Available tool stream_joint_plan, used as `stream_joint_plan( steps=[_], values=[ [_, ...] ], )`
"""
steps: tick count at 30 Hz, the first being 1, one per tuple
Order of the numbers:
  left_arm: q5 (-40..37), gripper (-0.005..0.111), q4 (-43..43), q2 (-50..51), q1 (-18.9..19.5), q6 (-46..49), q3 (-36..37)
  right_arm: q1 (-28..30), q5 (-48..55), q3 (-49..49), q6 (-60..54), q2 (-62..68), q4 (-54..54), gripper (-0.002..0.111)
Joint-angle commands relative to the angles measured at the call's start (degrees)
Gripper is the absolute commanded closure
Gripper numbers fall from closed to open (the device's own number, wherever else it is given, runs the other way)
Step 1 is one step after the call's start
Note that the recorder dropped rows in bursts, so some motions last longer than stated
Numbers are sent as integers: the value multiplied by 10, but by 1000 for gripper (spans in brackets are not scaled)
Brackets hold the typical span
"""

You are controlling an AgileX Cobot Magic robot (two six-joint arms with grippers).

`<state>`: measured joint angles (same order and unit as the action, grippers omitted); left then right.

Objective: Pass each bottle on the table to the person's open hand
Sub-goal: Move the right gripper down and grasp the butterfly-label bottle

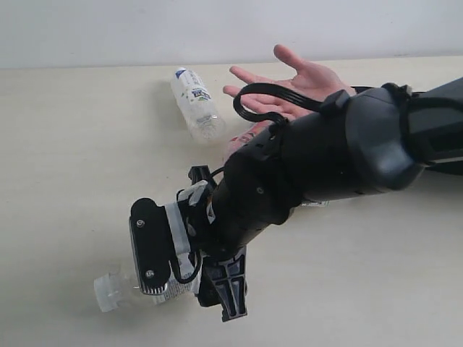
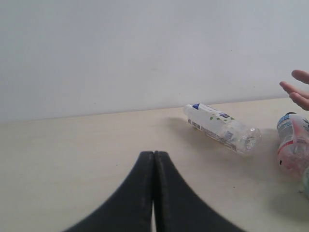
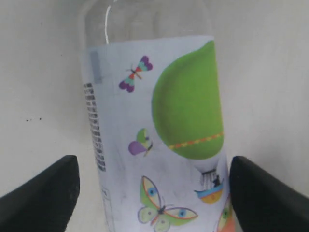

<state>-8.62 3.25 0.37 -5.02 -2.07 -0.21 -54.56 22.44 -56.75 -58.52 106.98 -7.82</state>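
Looking at exterior view: person's open hand [image 1: 300,81] palm up, fingers spread, holding nothing, over cream table [image 1: 58,159], plain pale wall [image 1: 108,29] behind. Blue-capped bottle [image 1: 195,105] lying just beside fingertips. Green-label bottle [image 1: 116,289] well apart from hand, under right gripper [image 1: 184,278].
Left wrist view: left gripper [image 2: 153,193] pinched closed, empty.
Right wrist view: jaws spread wide either side of green-label bottle.

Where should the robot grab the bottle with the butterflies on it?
Probably grip the butterfly bottle around its labelled middle, coming from above. It lies on its side on the table, so that round, even part fits between the open fingers of the right gripper.
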Motion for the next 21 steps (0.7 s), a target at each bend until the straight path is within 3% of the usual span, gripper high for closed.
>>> stream_joint_plan(
  steps=[1,4,6,8,11,21],
  values=[
    [6,107,-5,-4,-2,2,2,-1,-5,-3,-2,3,-12,32],
    [6,107,-5,-4,-2,2,2,-1,-2,-3,-3,7,-12,44],
    [6,107,-5,-4,-2,2,2,-1,3,-3,-3,10,-12,57],
    [6,107,-5,-4,-2,2,2,-1,0,-3,-3,10,-40,86],
    [6,107,-5,-4,-2,2,2,-1,-2,-3,-3,10,-43,109],
    [6,107,-5,-4,-2,2,2,-1,25,-28,75,-51,-56,108]
  ],
)
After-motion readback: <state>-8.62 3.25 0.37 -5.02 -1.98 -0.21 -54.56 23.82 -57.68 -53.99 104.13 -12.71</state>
